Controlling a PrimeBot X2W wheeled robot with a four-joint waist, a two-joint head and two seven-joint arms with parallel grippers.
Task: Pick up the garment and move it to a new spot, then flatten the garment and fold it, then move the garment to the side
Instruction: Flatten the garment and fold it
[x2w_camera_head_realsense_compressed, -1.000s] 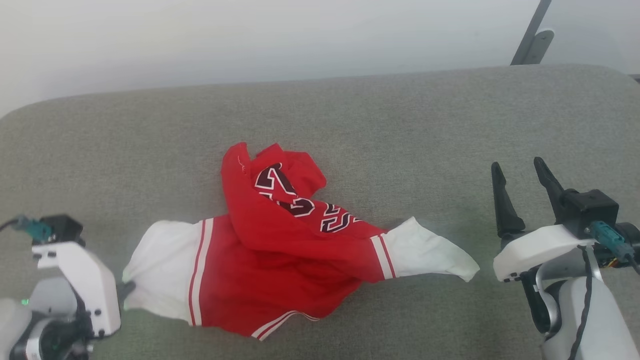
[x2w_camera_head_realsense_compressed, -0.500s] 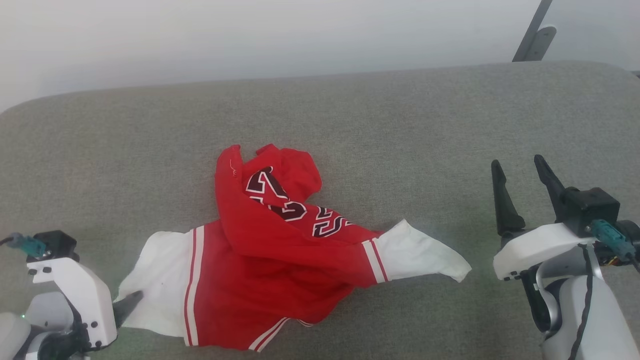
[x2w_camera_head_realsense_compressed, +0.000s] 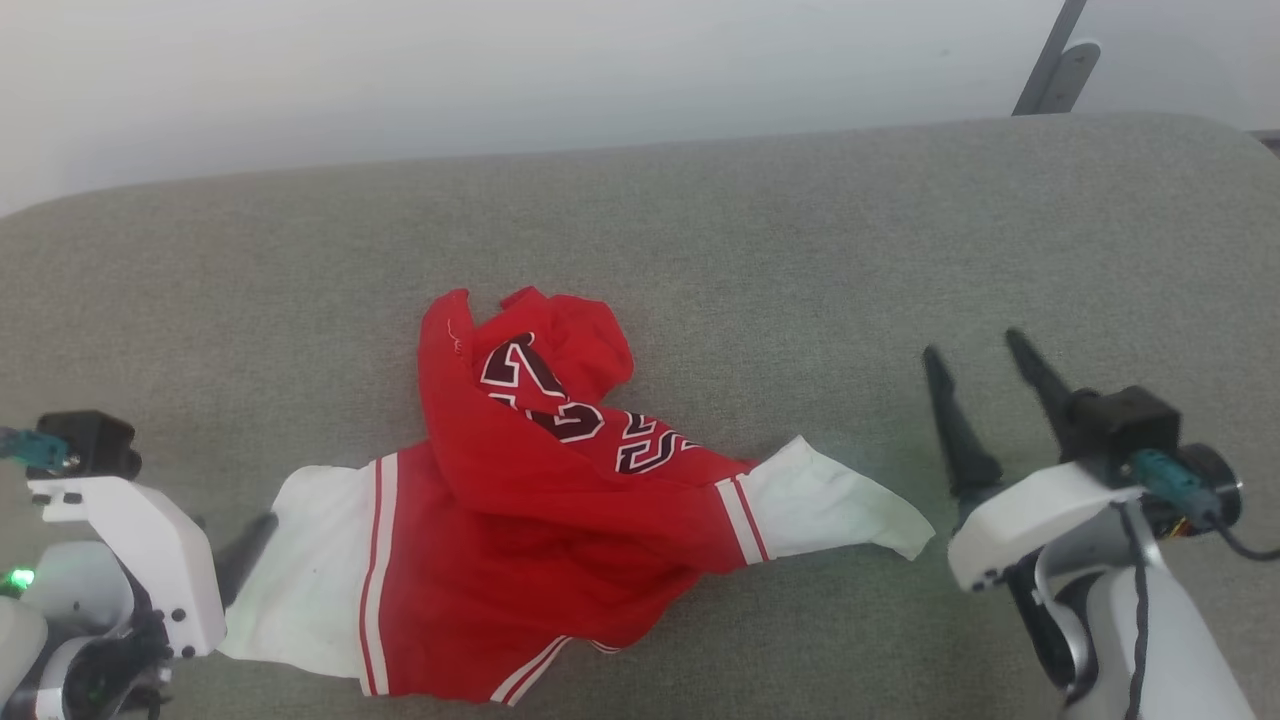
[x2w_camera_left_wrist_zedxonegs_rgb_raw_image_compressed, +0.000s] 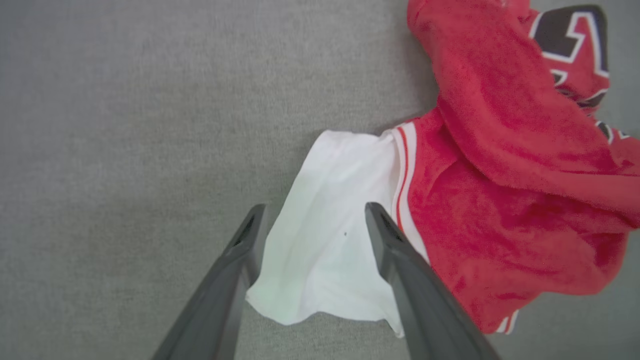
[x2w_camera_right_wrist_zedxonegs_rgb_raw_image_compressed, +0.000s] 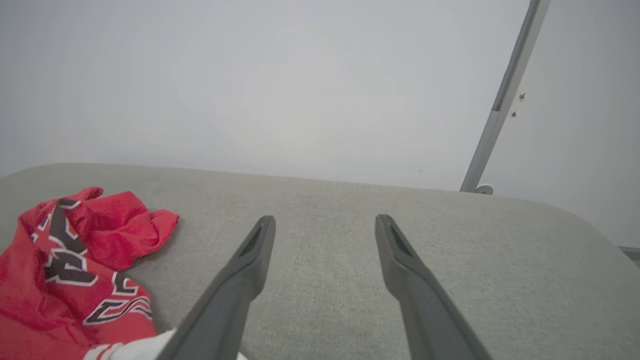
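The garment (x2w_camera_head_realsense_compressed: 540, 500) lies crumpled on the grey cushioned surface (x2w_camera_head_realsense_compressed: 760, 250). Its red body is bunched over itself, with black-and-white lettering showing, and a white sleeve sticks out at each side. In the left wrist view my left gripper (x2w_camera_left_wrist_zedxonegs_rgb_raw_image_compressed: 315, 207) is open, and its fingers straddle the left white sleeve (x2w_camera_left_wrist_zedxonegs_rgb_raw_image_compressed: 325, 235), which lies loose on the surface. One dark finger (x2w_camera_head_realsense_compressed: 245, 548) shows beside that sleeve in the head view. My right gripper (x2w_camera_head_realsense_compressed: 975, 345) is open and holds nothing, to the right of the right sleeve's tip (x2w_camera_head_realsense_compressed: 900, 530). In the right wrist view the right gripper (x2w_camera_right_wrist_zedxonegs_rgb_raw_image_compressed: 325, 219) points across the surface, with the garment (x2w_camera_right_wrist_zedxonegs_rgb_raw_image_compressed: 65, 280) at lower left.
The surface's rounded far edge meets a pale wall (x2w_camera_head_realsense_compressed: 500, 80). A grey metal pole (x2w_camera_head_realsense_compressed: 1060, 60) with a bracket leans at the back right. Bare grey fabric surrounds the garment on all sides.
My left gripper has opened and let go of the left white sleeve, which now lies on the surface. My right gripper has shifted left toward the garment. The head view has moved slightly.
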